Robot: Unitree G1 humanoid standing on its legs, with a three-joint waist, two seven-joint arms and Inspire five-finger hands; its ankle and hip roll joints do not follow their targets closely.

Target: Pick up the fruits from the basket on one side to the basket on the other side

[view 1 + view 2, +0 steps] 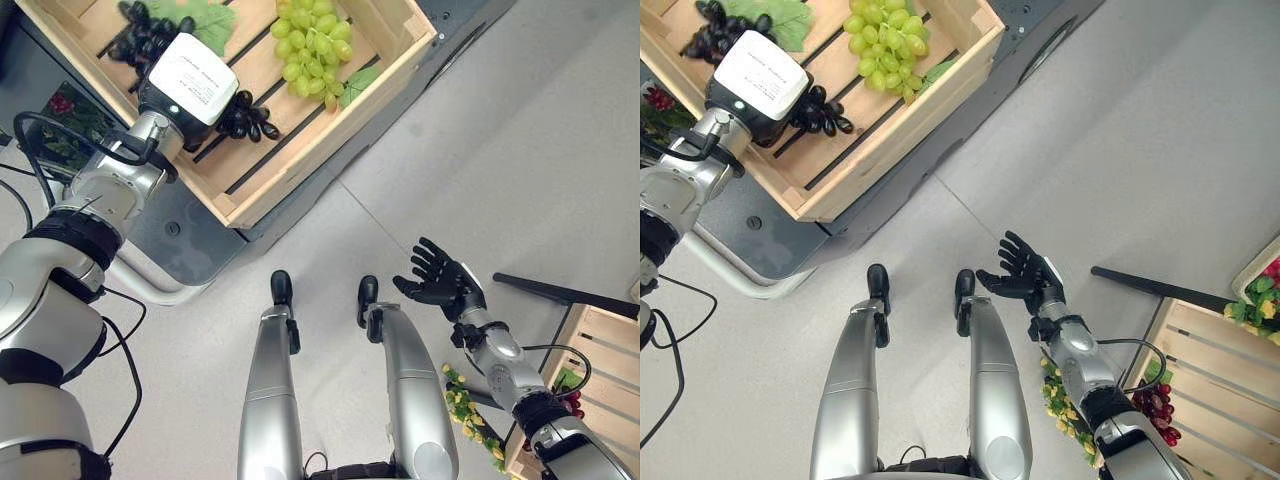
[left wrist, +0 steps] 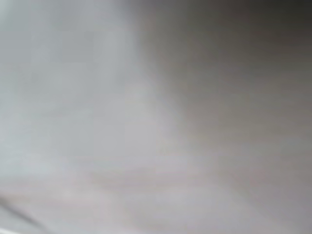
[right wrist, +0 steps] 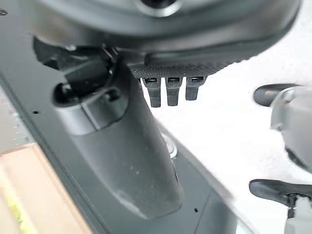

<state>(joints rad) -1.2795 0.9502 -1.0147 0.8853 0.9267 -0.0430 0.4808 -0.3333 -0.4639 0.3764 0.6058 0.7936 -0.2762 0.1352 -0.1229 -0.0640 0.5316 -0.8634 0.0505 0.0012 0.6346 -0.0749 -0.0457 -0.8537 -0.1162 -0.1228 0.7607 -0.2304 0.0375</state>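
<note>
Right hand [image 1: 440, 280] spread, left hand [image 1: 190, 95] in crate [image 1: 330, 120].

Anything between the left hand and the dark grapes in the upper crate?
Nothing visible. The left hand is already down in the slatted wooden crate, right over the dark purple grape bunch; its fingers are hidden. The green grape bunch lies apart, beside it.

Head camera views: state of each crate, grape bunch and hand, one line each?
Slatted wooden crate on the left: holds two bunches.
Green grape bunch: lying in that crate, untouched.
Dark purple grape bunch: in that crate, under the left hand.
Left hand: over the dark bunch, fingers hidden.
Right hand: open, empty, over the floor.
Wooden crate on the right: red grapes at its edge.
</note>
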